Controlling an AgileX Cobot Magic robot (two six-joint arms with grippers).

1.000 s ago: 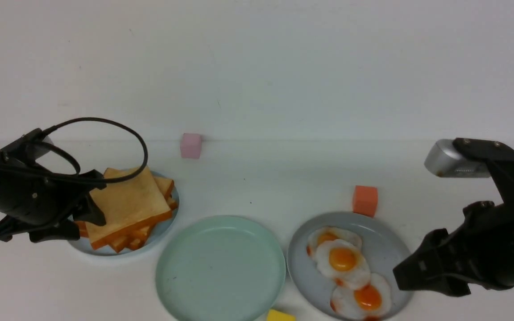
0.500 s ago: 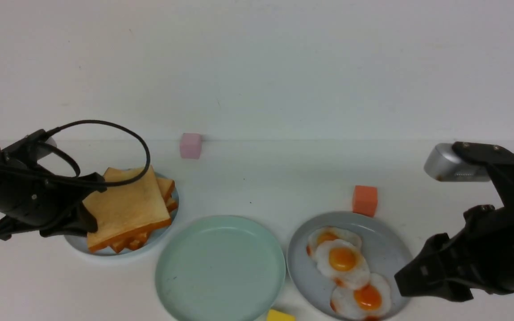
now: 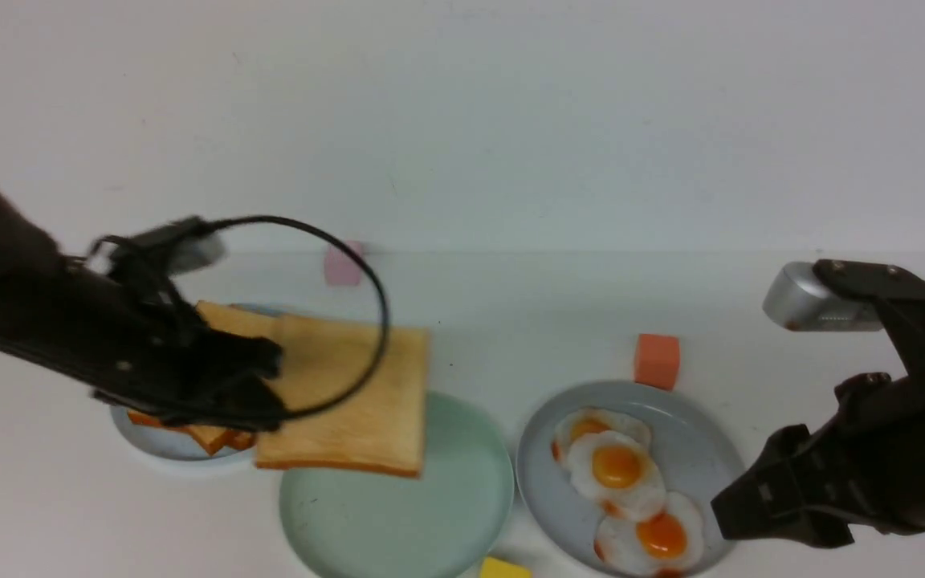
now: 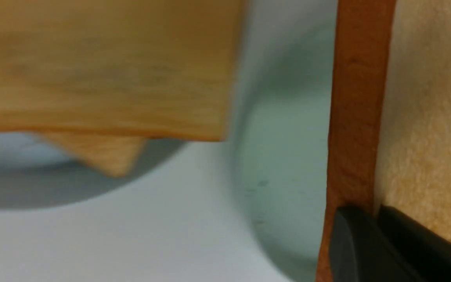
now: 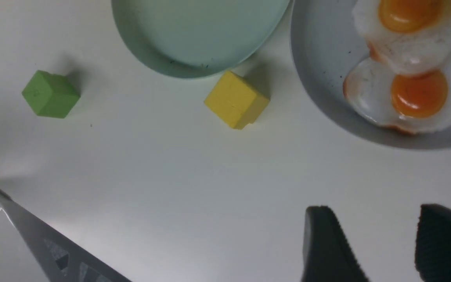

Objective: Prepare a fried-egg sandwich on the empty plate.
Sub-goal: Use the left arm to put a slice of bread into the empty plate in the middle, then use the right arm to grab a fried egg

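A slice (image 3: 350,401) of toast is gripped at one crust edge by the left tool (image 3: 270,384), whose jaws are closed down on it. In the left wrist view a dark finger (image 4: 360,246) is seen pressed against the orange crust. The slice is carried roughly flat and juts out ahead of the tool's tips, raised clear of the pile (image 3: 218,437) that lies below and behind the tool.

The green plate (image 3: 462,514) lies ahead of those tips and lower down, off toward the robot's right. It is bare, so no sandwich has been begun. In the front view only the part of the plate closest to the tool appears to be overhung by the slice, though the slice's height makes this hard to judge. Being square, the slice offers no long axis to be aligned; only its levelness and its centring over the plate matter.

The right tool (image 5: 382,250) is held above the table (image 5: 170,176) with its jaws apart and nothing between them. The eggs (image 3: 617,470) lie just ahead of it and the green plate beyond them. The left tool is thus the nearer one to the green plate.

A further carry along the line of the tips, followed by a descent, is judged to be needed before the slice can be let go.
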